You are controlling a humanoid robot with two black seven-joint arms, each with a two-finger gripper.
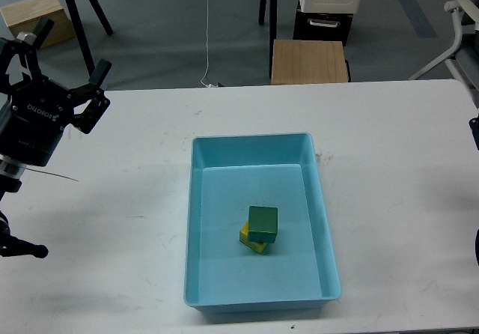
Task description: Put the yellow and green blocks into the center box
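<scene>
A green block (263, 223) sits inside the light blue box (251, 137) at the table's centre. It rests partly on top of a yellow block (246, 237), of which only the left edge and a bottom corner show. My left gripper (66, 55) is far off at the left edge, above the table's back left corner. Its fingers (97, 76) are spread wide, open and empty. My right gripper is out of view; only dark bits of the right arm (474, 133) show at the right edge.
Behind the white table (404, 199) stand a wooden stool (310, 61), a black and white cabinet (329, 4), a wooden crate (37, 21), black tripod legs (81, 19) and a white chair (464, 27).
</scene>
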